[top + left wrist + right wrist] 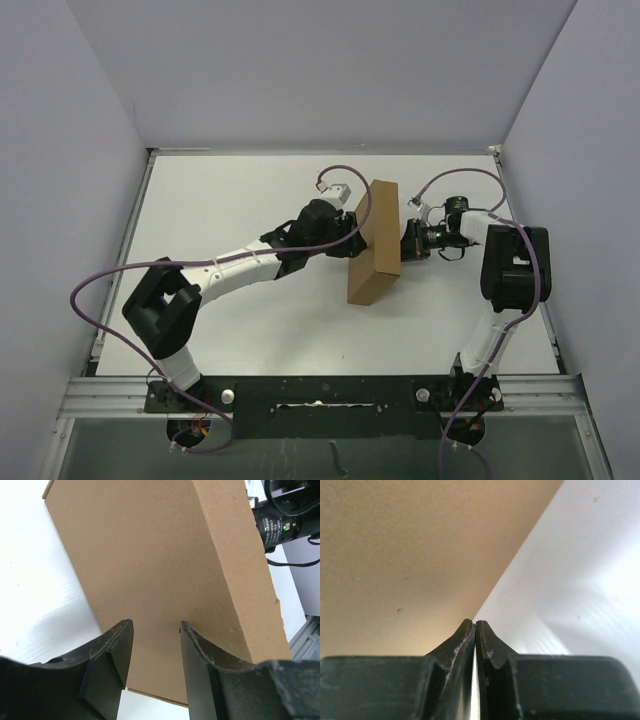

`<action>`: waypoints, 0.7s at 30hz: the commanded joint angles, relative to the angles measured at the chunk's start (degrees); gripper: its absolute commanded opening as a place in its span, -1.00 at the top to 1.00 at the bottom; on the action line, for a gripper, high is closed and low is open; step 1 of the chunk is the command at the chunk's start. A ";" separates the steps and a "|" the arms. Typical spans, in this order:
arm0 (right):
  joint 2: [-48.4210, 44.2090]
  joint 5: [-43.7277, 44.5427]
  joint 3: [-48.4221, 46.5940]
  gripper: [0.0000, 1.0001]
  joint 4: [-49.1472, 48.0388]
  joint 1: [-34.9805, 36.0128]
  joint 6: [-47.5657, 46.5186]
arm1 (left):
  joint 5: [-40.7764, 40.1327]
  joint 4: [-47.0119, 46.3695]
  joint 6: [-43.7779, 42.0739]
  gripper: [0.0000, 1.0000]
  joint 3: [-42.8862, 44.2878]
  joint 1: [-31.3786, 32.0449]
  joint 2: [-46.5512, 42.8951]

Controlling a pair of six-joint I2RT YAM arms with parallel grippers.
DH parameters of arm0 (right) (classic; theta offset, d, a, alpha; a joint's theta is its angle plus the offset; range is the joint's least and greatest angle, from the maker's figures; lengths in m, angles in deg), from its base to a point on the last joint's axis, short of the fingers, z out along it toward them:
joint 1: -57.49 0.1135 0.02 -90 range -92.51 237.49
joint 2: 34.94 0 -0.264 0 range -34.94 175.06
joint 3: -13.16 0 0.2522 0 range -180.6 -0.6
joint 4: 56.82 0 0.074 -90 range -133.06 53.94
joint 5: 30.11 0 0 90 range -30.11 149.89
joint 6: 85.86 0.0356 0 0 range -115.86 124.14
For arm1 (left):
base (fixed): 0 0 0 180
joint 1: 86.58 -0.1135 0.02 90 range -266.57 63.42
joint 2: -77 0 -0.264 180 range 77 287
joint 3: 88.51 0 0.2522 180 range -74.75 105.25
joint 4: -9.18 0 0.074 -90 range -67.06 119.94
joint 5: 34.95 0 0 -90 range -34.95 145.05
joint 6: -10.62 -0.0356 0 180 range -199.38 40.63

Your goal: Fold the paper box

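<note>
Closest to the lens in the left wrist view, the left gripper (156, 627) fills the bottom of the frame. Its two black fingers (117, 655) stand partly apart with nothing between them. Straight beyond them rises the broad brown face of the paper box (150, 555), which takes up the centre and top of the frame; whether the tips touch that face I cannot tell. In the right wrist view the right gripper (475, 625) sits at bottom centre with its jaws pressed together and nothing in them. The cardboard spreads across the upper left, and the white table (580, 580) lies at right. From above, the box stands on a narrow side at the middle of the frame, looking already closed into its shallow form. Its long axis runs from top to bottom of the picture, leaning slightly left at the lower end. An arm reaches in from each side at mid-length, both equally near, so the box is bracketed. Any next push probably acts across the short thickness, and a one-sided shove could tip it.
</note>
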 commanded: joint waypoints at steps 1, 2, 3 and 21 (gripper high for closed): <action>-1.51 -2.01 0.06 0.90 -0.90 -2.69 0.47 | -0.26 -0.61 -1.68 0.17 4.19 0.42 -2.69; -1.64 -2.02 0.19 0.89 -0.90 -3.12 0.47 | -0.23 -0.52 -1.74 0.17 4.52 0.44 -2.48; -1.77 -2.09 0.27 0.89 -0.90 -3.55 0.46 | -0.14 -0.50 -1.81 0.17 4.92 0.44 -2.20; -5.14 -1.51 -0.74 0.89 0.90 -9.74 -1.96 | 3.99 0.46 -2.73 0.15 12.86 1.87 4.58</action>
